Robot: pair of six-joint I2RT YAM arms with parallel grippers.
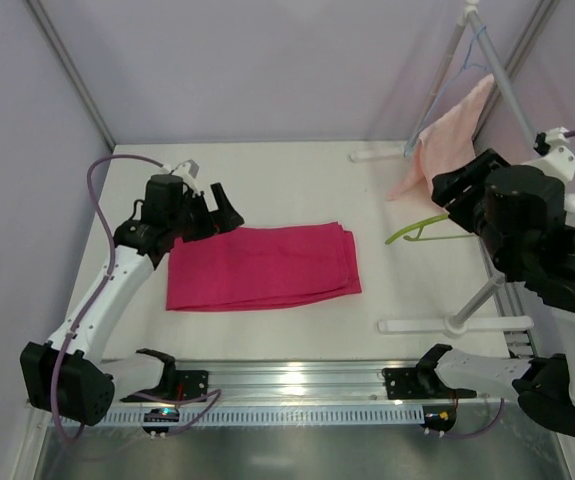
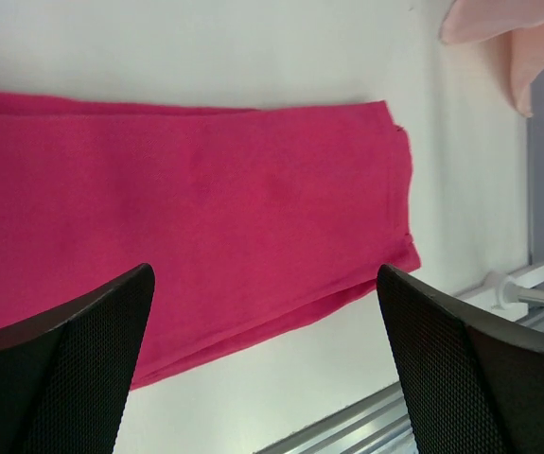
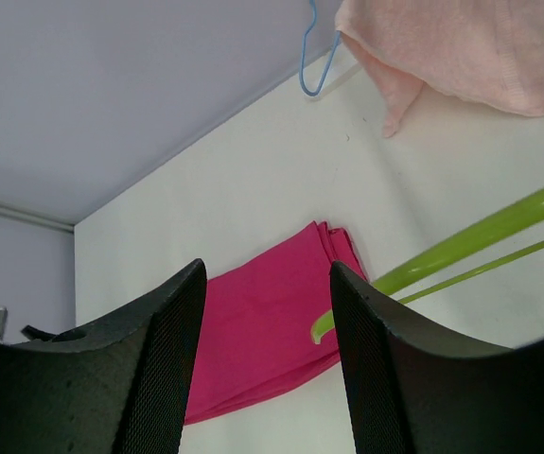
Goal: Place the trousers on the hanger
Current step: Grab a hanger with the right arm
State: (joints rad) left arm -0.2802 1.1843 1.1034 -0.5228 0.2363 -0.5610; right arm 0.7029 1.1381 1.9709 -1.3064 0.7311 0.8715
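The magenta trousers (image 1: 262, 265) lie folded flat on the white table, mid-left. They also show in the left wrist view (image 2: 205, 218) and the right wrist view (image 3: 262, 331). The lime-green hanger (image 1: 424, 229) hangs low at the right, its end near the trousers' right edge. It crosses the right wrist view (image 3: 470, 246). My left gripper (image 1: 225, 212) is open and empty, well above the trousers' far left corner, and the cloth shows between its fingers (image 2: 73, 369). My right gripper (image 1: 447, 190) is open and empty, just above and behind the hanger.
A pale salmon towel (image 1: 447, 140) hangs on a light-blue wire hanger (image 3: 311, 66) from a white rack at the back right. The rack's foot bars (image 1: 447, 325) lie on the table at right. A metal rail (image 1: 297, 385) runs along the near edge.
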